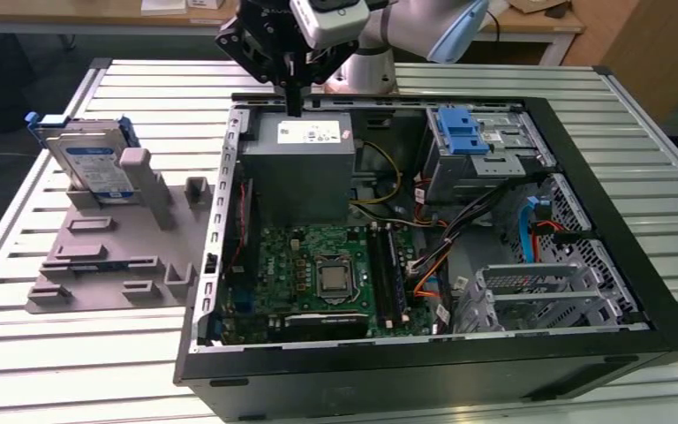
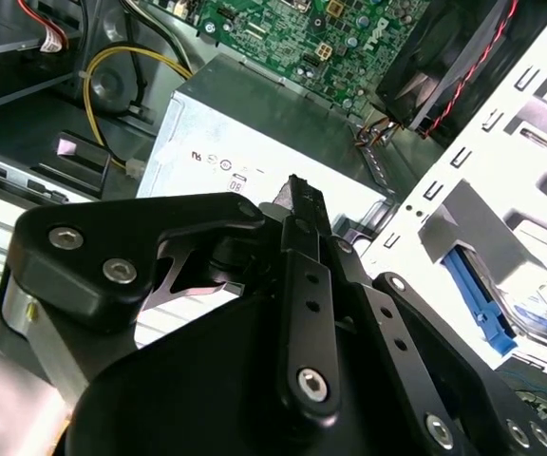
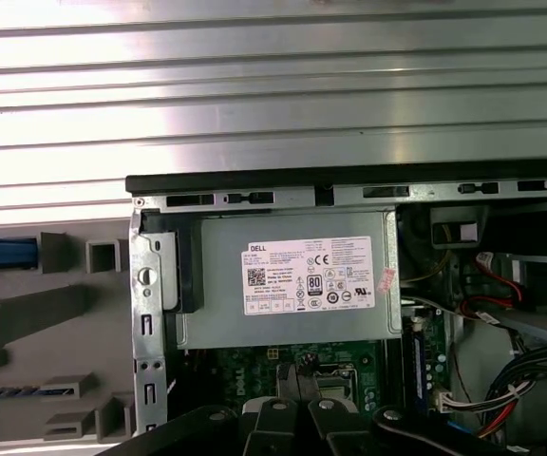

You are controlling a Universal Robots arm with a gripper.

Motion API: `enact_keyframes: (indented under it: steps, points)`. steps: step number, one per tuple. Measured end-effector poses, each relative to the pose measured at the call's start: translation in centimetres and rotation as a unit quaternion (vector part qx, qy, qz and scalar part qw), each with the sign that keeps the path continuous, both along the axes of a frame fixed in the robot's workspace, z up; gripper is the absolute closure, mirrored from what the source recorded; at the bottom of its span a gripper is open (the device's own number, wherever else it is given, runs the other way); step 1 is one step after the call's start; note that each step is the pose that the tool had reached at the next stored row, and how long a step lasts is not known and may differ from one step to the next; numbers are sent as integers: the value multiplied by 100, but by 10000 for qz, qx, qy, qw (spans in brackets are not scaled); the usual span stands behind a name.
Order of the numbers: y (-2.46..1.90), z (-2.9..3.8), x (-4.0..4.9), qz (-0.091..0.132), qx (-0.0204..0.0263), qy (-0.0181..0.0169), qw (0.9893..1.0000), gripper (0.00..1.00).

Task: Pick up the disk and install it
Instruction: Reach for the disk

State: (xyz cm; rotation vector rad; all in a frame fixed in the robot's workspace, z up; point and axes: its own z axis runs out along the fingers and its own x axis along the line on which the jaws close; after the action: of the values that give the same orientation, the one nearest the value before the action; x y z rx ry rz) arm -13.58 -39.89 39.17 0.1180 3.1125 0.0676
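Disk (image 1: 89,163): stood upright in a grey holder (image 1: 103,256) by the bench (image 1: 80,371) edge at the exterior view's left, untouched; gripper (image 1: 296,108): hung well apart over the power supply (image 1: 304,172), closed together, empty; could have clipped the case (image 1: 433,375) wall crossing over low.

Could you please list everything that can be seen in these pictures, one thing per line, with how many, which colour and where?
disk: one, silver with blue frame, standing in the stand, the exterior view's left.
stand: one, grey, on the table beside the case.
computer case: one, black, open, middle of the table.
power supply: one, grey with white sticker, inside the case.
circuit board: one, green, inside the case.
drive cage: one, grey with blue latch, inside the case.
table: one, silver slats, under everything.
arm: one, pale grey, behind the case.
gripper: one, black, above the power supply, jaws shut, empty.
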Motion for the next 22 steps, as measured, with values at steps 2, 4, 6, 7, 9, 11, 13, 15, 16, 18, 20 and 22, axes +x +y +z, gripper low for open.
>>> enact_keyframes:
  steps: [2,4,6,7,9,11,13,15,16,18,20,22]
  points:
    - [0,-1,-5,1,0,0,10000,89]
    - [0,-1,-6,0,0,0,10000,89]
    - [0,-2,-12,0,1,0,10000,89]
    - [0,-2,-15,-1,0,0,10000,89]
    - [0,-3,-19,0,0,0,10000,89]
    - [0,-2,-22,0,0,0,10000,89]
    - [0,-3,-27,0,0,0,10000,89]
    - [0,-3,-31,0,0,0,10000,89]
    - [0,-4,-33,0,0,0,10000,89]
    - [0,-5,-37,0,0,0,10000,89]
    - [0,-5,-42,0,0,0,10000,89]
    - [0,-6,-46,0,0,0,10000,89]
